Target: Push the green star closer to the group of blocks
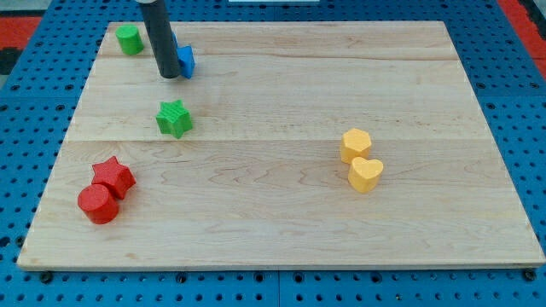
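The green star (174,118) lies on the wooden board (281,213) at the upper left, on its own. My tip (169,76) stands above it toward the view's top, a short gap away, touching or just beside a blue block (186,60) on its right. A green round block (130,39) sits near the top left corner. A red star (114,176) and a red cylinder (98,204) touch each other at the lower left. A yellow hexagon (356,144) and a yellow heart (366,173) sit together at the right.
The board rests on a blue pegboard table (520,102). The board's left edge runs close to the red blocks, and its top edge runs close to the green round block.
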Robot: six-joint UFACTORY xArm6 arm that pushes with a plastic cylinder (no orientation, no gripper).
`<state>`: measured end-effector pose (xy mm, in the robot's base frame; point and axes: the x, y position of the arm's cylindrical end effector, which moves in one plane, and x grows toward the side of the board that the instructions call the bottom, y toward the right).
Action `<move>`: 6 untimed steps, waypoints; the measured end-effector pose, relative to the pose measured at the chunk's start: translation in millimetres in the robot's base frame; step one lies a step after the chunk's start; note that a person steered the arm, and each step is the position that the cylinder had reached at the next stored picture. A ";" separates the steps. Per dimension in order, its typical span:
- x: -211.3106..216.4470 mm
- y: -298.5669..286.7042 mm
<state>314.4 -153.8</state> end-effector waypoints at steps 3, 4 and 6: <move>-24.7 -4.7; -5.4 45.8; 115.0 -8.1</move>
<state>429.4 -162.0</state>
